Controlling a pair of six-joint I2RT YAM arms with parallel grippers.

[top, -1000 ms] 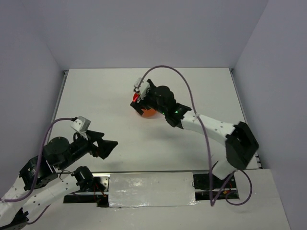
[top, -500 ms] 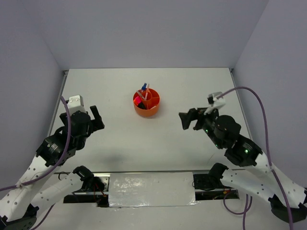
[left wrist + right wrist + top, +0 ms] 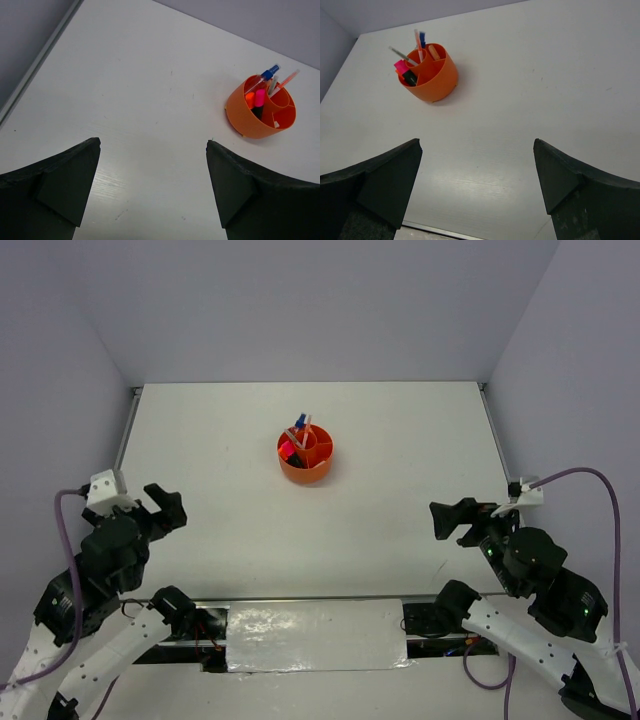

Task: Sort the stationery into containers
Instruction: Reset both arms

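One orange tub (image 3: 306,458) sits around the middle of the counter (image 3: 430,430), a little toward the far side, and every bit of stationery I can spot is in it. The pink-capped highlighter (image 3: 259,98) and orange-capped highlighter (image 3: 249,99) share one compartment, caps up. The blue-clear marker (image 3: 265,79) and the thin pens (image 3: 400,53) lean against the divider walls and poke out over the rim, which makes sense since they're way taller than the tub. A salmon piece (image 3: 434,52) lies low in another compartment, probably an eraser, hard to be sure. I see nothing loose on the counter, so my guess is the sorting is basically done.

Both arms are held high near their bases at the near edge, one on each side, well apart from the tub. The left pincer (image 3: 168,508) and right pincer (image 3: 455,521) both point roughly at the tub with jaws spread wide and nothing between them. Looks like a parked pose to me.
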